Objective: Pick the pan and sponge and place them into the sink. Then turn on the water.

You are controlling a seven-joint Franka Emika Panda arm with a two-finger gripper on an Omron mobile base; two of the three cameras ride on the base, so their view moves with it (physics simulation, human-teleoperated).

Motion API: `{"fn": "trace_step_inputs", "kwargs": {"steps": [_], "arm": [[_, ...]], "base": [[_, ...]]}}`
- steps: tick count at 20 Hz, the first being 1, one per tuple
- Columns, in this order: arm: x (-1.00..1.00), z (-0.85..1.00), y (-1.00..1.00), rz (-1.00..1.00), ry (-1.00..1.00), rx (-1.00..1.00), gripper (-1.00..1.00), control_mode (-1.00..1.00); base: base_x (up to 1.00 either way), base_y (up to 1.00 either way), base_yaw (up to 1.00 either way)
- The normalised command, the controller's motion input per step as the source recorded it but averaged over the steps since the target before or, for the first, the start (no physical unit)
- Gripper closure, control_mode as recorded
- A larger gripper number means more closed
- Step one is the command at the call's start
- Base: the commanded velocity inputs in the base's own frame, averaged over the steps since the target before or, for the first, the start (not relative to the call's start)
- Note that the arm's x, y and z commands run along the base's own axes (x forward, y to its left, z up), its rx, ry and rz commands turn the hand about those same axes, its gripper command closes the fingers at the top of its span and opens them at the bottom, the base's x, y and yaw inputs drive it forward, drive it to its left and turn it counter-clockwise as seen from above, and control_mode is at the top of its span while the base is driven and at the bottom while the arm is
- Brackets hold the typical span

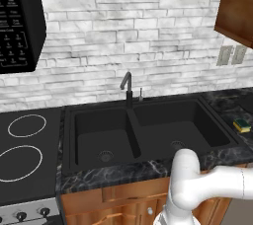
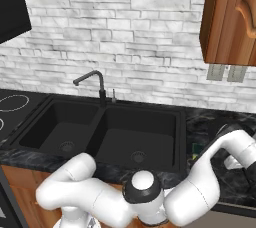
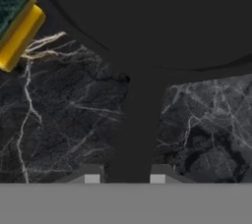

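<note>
The pan (image 3: pixel 147 16) and sponge (image 3: pixel 17 21) run past the hand view's edges.

Both basins of the sink (image 1: pixel 148 135) lie bare; the faucet (image 1: pixel 127 87) rises at 12 o'clock on the back rim. On the table (image 3: pixel 64 120), the sponge (image 3: pixel 15 24) sits just beside the pan (image 3: pixel 147 16), at its 9 o'clock.

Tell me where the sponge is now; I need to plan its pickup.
The sponge lies on the dark marble counter right of the sink in the left base view; in the hand view it sits beside the pan, upper left.
</note>
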Motion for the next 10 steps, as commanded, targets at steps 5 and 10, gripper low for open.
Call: {"fn": "trace_step_inputs", "kwargs": {"steps": [5,10], "arm": [[-0.01,0.37,0.31,0.05,-0.03,-0.01,1.00,-1.00],[-0.08,0.34,0.46,0.09,-0.01,-0.08,1.00,-1.00]], "base": [[0.00,0.00,0.00],[0.00,0.00,0.00]]}}
